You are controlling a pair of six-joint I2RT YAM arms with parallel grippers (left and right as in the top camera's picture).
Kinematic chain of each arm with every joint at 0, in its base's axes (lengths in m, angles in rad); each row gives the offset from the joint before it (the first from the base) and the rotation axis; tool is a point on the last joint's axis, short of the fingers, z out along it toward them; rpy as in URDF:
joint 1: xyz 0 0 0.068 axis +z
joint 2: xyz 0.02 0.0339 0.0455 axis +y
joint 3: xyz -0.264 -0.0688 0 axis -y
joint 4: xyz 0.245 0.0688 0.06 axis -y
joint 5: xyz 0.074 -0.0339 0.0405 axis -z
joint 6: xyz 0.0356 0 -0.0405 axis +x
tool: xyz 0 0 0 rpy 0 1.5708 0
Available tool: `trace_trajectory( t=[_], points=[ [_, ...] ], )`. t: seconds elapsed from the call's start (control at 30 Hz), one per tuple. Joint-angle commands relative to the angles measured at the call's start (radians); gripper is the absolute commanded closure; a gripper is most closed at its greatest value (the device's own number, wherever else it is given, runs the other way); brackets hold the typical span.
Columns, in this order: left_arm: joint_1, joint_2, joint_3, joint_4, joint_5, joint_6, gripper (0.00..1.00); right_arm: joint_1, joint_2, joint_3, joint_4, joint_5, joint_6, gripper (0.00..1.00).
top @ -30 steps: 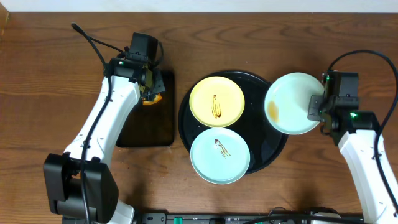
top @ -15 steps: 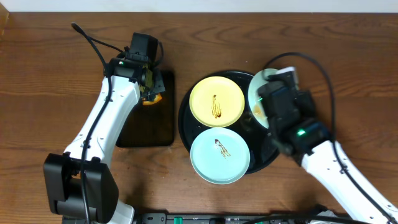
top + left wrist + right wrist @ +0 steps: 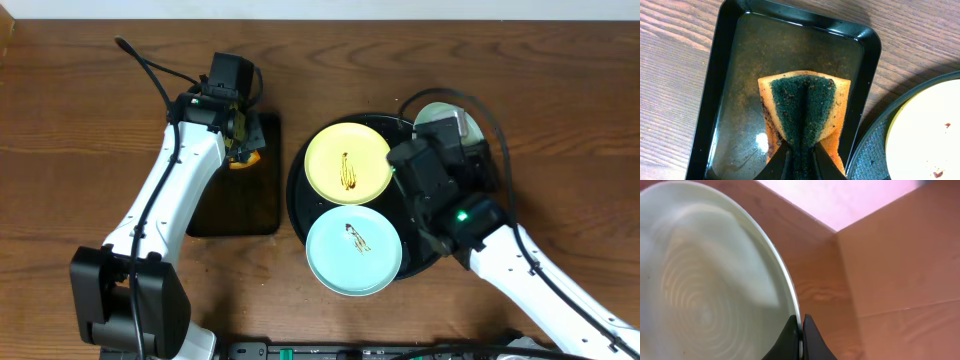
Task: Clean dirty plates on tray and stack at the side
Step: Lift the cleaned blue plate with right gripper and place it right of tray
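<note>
The pale yellow plate (image 3: 348, 163) and a mint-white plate (image 3: 353, 250), each with a brown sauce smear, lie on the round black tray (image 3: 297, 190). My right gripper (image 3: 801, 330) is shut on the rim of the second mint-white plate (image 3: 705, 280) and holds it tilted up on edge. In the overhead view this plate (image 3: 437, 110) peeks out behind my right arm (image 3: 440, 190), over the tray's right part. My left gripper (image 3: 800, 160) is shut on an orange sponge with a dark green pad (image 3: 802, 110), over the small rectangular tray (image 3: 715, 100).
The small rectangular black tray (image 3: 215, 215) lies left of the round tray and holds a wet film. The left wrist view shows the round tray's rim (image 3: 867, 160) and the yellow plate's edge (image 3: 925, 135). Wood-grain tabletop (image 3: 90, 130) surrounds both trays.
My right arm has swung left from beside the round tray to over its right part, carrying the mint-white plate and tipping it up on edge. My left arm has not moved.
</note>
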Motion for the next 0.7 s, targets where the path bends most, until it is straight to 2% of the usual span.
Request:
trace_trajectory(
  t=[0.0, 0.3, 0.4, 0.67],
  points=[
    [0.004, -0.021, 0.013, -0.004, -0.005, 0.013, 0.87, -0.082, 0.000, 0.015, -0.005, -0.120, 0.143, 0.99],
    [0.004, -0.021, 0.013, -0.003, -0.005, 0.013, 0.87, -0.418, -0.001, 0.015, -0.011, -0.348, 0.272, 0.99],
    [0.004, -0.021, 0.013, -0.003, -0.005, 0.013, 0.88, -0.581, 0.000, 0.013, -0.023, -0.435, 0.324, 0.99],
    [0.004, -0.021, 0.013, -0.003, -0.005, 0.013, 0.88, -0.900, 0.057, -0.001, -0.014, -0.692, 0.336, 0.99]
  ],
)
